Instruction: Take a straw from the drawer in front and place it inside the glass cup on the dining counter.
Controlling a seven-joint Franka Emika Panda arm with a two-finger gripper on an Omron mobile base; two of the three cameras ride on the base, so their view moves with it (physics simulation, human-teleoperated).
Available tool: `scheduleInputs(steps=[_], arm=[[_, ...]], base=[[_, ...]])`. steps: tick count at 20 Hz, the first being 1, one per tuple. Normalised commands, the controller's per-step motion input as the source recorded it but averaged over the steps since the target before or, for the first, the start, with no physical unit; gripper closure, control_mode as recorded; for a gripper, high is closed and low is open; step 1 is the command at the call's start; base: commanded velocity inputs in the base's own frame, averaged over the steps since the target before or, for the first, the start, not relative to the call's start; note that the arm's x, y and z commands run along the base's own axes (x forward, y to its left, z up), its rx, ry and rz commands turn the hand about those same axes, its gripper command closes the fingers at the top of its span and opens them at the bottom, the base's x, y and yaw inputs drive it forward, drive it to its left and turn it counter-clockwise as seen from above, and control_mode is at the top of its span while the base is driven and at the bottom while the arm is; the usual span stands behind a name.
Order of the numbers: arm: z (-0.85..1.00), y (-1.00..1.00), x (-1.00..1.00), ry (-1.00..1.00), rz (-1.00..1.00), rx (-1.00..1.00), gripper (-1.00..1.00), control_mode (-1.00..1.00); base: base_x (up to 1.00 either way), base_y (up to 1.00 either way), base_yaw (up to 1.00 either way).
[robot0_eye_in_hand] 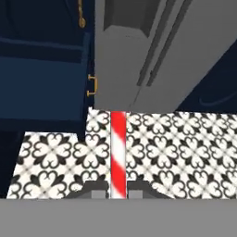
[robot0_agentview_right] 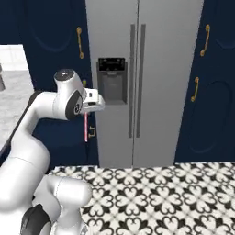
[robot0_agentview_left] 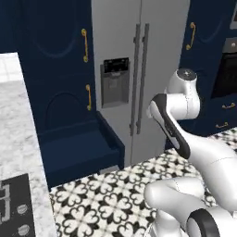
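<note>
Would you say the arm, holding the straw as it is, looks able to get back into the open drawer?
Probably yes: the drawer stands pulled open with nothing above it, and the hand grips the straw just beside it.

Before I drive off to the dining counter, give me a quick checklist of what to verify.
1. Gripper shut on the straw: ok.
2. Straw hangs straight down from the fingers, seen in the right base view: ok.
3. Straw lifted out of the drawer: ok.
4. Drawer closed: not ok, it stands open.
5. Fridge clear of the straw: ok, apart in the right base view.
6. Glass cup ready on the dining counter: cannot tell from here.
</note>
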Motion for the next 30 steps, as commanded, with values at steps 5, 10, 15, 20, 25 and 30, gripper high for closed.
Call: scheduleInputs(steps=[5,10,15,20,25,30], arm=[[0.00,0.00,0.00,0.00,0.00,0.00,1.00,1.00],[0.00,0.00,0.00,0.00,0.00,0.00,1.00,1.00],[0.00,0.00,0.00,0.00,0.00,0.00,1.00,1.00],[0.00,0.00,0.00,0.00,0.00,0.00,1.00,1.00],[0.00,0.00,0.00,0.00,0.00,0.00,1.00,1.00],[0.00,0.00,0.00,0.00,0.00,0.00,1.00,1.00]], base=[[0.00,-0.35,-0.89],[0.00,-0.54,-0.84],[0.00,-0.65,-0.78],[0.21,-0.63,-0.68],[0.84,-0.37,-0.47],[1.00,-0.11,-0.33]])
